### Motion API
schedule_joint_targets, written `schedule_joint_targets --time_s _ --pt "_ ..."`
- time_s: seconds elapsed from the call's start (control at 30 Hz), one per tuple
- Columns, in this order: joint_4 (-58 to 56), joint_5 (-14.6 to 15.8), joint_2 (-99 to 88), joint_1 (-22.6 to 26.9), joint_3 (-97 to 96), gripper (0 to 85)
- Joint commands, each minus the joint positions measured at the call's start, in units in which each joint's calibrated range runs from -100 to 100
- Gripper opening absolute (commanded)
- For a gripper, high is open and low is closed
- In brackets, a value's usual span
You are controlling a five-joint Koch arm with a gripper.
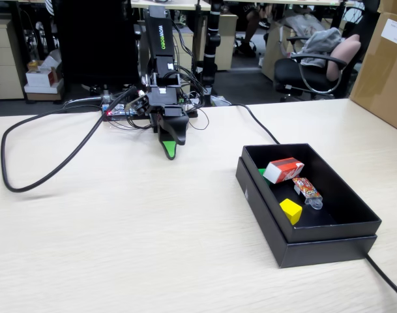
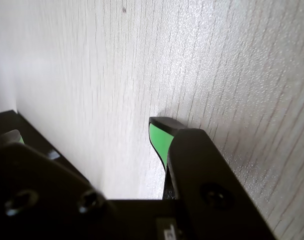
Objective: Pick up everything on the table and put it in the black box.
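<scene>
The table [image 1: 120,248] is a wide beige wood-grain top, and the black box [image 1: 354,229] sits on its right side in the fixed view, open at the top. Inside the box are four things. One red box [image 1: 284,170], with a white end facing the camera, lies tilted near the far left inner corner. One packet [image 1: 306,190], colourful with a clear end, lies just beside the red box toward the middle of the box floor. One yellow cube [image 1: 291,210] stands near the front wall. One green cube [image 1: 261,173] shows only as a sliver, mostly hidden behind the red box against the left wall. The tabletop around the box carries cables and a large cardboard box at the far right corner.

The arm [image 1: 161,65] stands at the far edge of the table, folded down so the gripper [image 1: 170,151] points at the tabletop, well apart from the box. Its green tip rests on or just above the wood. In the wrist view the gripper [image 2: 164,145] shows one green-faced tip, so I cannot tell how the jaws stand; nothing is seen between them.
</scene>
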Motion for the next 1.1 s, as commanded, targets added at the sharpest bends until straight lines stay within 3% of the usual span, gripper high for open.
schedule_joint_targets --time_s 0.0,1.07 --pt "-1.1 -0.3 0.0 0.0 -2.3 48.0" --pt "-1.1 -0.3 0.1 0.1 -2.2 48.1"
